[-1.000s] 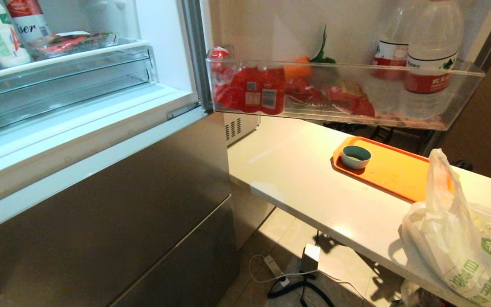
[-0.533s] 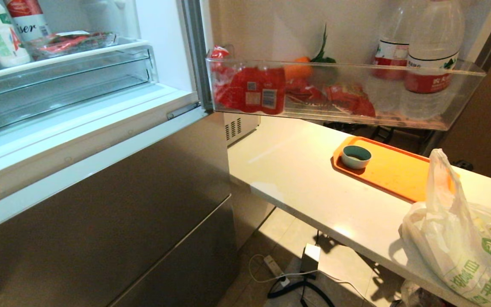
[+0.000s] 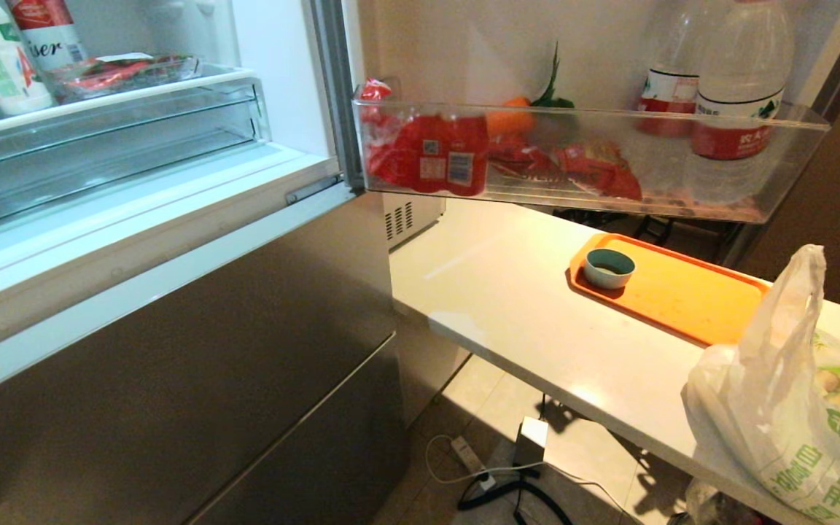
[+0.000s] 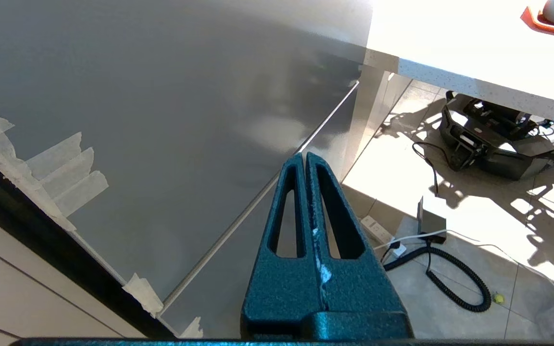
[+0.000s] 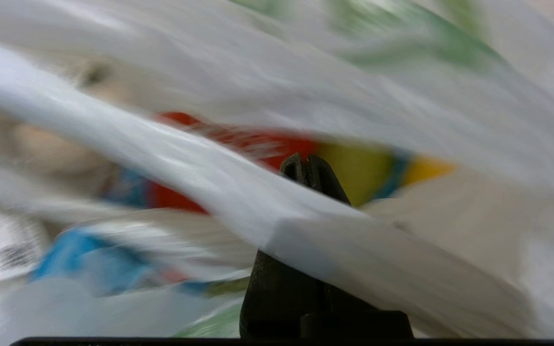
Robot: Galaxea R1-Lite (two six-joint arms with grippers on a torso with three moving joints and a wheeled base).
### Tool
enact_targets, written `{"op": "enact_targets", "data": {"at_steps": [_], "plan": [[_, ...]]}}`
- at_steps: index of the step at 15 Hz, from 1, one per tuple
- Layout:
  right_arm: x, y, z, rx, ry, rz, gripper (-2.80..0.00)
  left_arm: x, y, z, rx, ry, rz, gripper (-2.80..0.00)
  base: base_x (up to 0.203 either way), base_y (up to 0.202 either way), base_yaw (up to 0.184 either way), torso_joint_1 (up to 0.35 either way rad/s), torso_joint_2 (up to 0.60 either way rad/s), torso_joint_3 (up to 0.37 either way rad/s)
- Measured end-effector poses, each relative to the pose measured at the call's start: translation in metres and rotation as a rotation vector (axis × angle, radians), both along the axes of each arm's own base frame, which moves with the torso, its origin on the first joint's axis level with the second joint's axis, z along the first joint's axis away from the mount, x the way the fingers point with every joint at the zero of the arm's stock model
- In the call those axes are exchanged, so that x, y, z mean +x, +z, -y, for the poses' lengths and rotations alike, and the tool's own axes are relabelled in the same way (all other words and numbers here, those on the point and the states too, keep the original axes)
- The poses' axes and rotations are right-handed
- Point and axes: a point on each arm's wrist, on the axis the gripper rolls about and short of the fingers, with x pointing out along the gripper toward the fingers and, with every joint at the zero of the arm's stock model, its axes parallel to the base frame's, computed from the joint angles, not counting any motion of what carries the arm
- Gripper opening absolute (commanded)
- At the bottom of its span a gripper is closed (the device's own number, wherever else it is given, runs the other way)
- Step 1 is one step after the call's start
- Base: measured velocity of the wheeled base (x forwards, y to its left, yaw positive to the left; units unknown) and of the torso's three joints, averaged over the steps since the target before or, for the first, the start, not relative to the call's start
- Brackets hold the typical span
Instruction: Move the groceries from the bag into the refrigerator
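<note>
The bag on the desk has shifted, its handle pushed rightward. The right pincer, closed and empty, noses into its groceries; the left pincer hangs closed by the fridge.

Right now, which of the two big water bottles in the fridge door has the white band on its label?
The rear water bottle, nearer the hinge. Its label is white above red, while the front bottle has a mostly red label.
</note>
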Motion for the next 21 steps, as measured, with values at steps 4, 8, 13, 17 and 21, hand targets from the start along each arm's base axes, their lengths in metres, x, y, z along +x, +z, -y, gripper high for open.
{"op": "enact_targets", "data": {"at_steps": [4,8,13,17,21], "plan": [[-0.027,-0.003,0.024,0.005,-0.098,0.000,-2.80,0.000,0.000,0.000,0.000,0.000,0.000,-2.80,0.000,0.000,0.000,0.000,0.00,0.000],[-0.052,-0.009,0.045,0.023,-0.161,0.011,-2.80,0.000,0.000,0.000,0.000,0.000,0.000,-2.80,0.000,0.000,0.000,0.000,0.00,0.000],[-0.066,-0.011,0.052,0.042,-0.155,0.032,-2.80,0.000,0.000,0.000,0.000,0.000,0.000,-2.80,0.000,0.000,0.000,0.000,0.00,0.000],[-0.040,0.008,0.021,0.036,-0.002,0.090,-2.80,0.000,0.000,0.000,0.000,0.000,0.000,-2.80,0.000,0.000,0.000,0.000,0.00,0.000],[-0.023,0.029,-0.008,-0.002,0.083,0.121,-2.80,0.000,0.000,0.000,0.000,0.000,0.000,-2.80,0.000,0.000,0.000,0.000,0.00,0.000]]}}
